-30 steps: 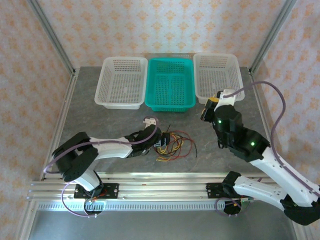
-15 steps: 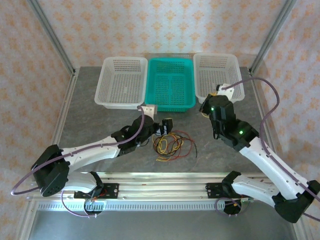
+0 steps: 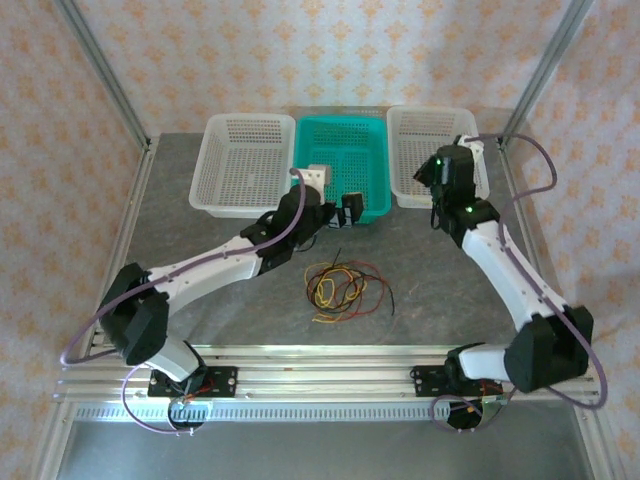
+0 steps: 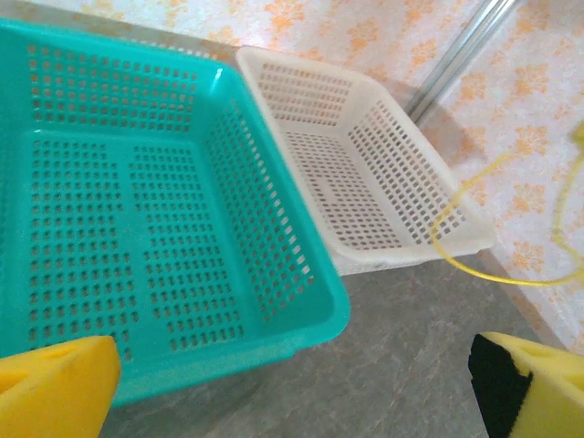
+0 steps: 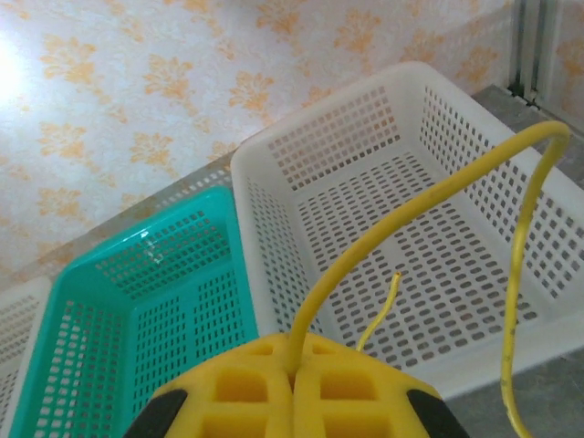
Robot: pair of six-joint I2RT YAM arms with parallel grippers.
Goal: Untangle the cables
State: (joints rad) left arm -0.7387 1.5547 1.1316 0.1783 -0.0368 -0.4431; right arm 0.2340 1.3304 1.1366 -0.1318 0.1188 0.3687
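Note:
A loose bundle of red, yellow and black cables (image 3: 345, 288) lies on the grey table in front of the baskets. My right gripper (image 5: 294, 360) is shut on one yellow cable (image 5: 429, 196), which arcs up from between the pads and drops again over the right white basket (image 5: 411, 228). From above, that gripper (image 3: 437, 172) hovers over the basket's near left part. The same yellow cable (image 4: 434, 230) hangs as a loop in the left wrist view. My left gripper (image 3: 338, 212) is open and empty at the teal basket's front edge (image 4: 228, 351), well behind the bundle.
Three baskets stand in a row at the back: a white one (image 3: 243, 165) on the left, a teal one (image 3: 340, 165) in the middle, a white one (image 3: 432, 155) on the right. Metal frame posts (image 3: 100, 75) rise at the table's back corners.
The left arm rose from the bundle and reached back to the teal basket. The right arm swung back over the right white basket, gripper still shut.

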